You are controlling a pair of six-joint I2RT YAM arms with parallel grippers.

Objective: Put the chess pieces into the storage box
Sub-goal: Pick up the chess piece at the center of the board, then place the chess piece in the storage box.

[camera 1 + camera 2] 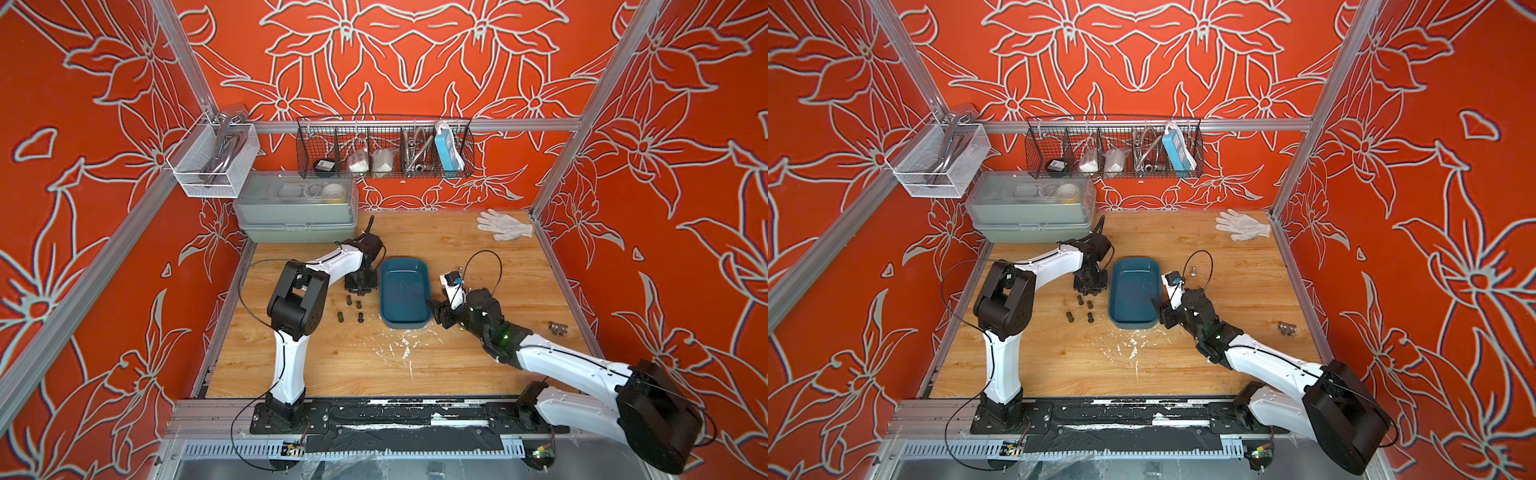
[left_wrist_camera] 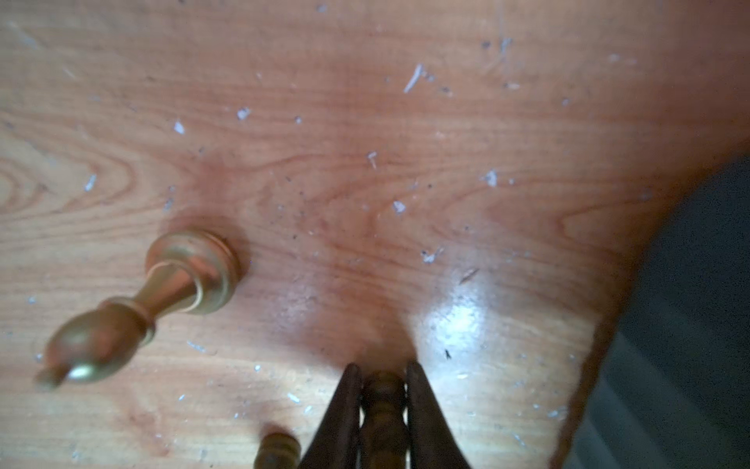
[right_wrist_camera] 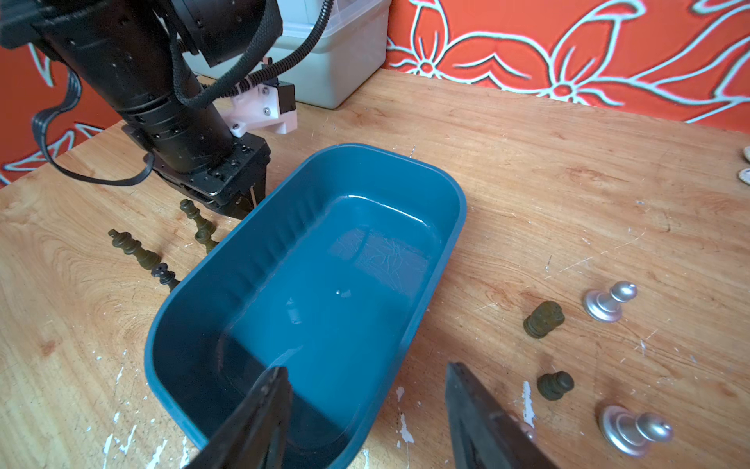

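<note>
Because these pieces are small and tip over easily, my left end effector (image 2: 383, 365) points straight down and is closing its fingers around one dark chess piece (image 2: 383, 410). It is low by the worktop (image 1: 332, 365), just beside the teal storage box (image 1: 404, 291), so I think the trip over the wall will be short. The box is empty and open on top. My right end effector (image 3: 365, 414) hangs at the box's right side wall, fingers apart, holding nothing. More dark pieces (image 1: 340, 318) lie on my left arm's side, and silver pawns (image 3: 608, 302) are on my right arm's side. I think each arm can take its own.
</note>
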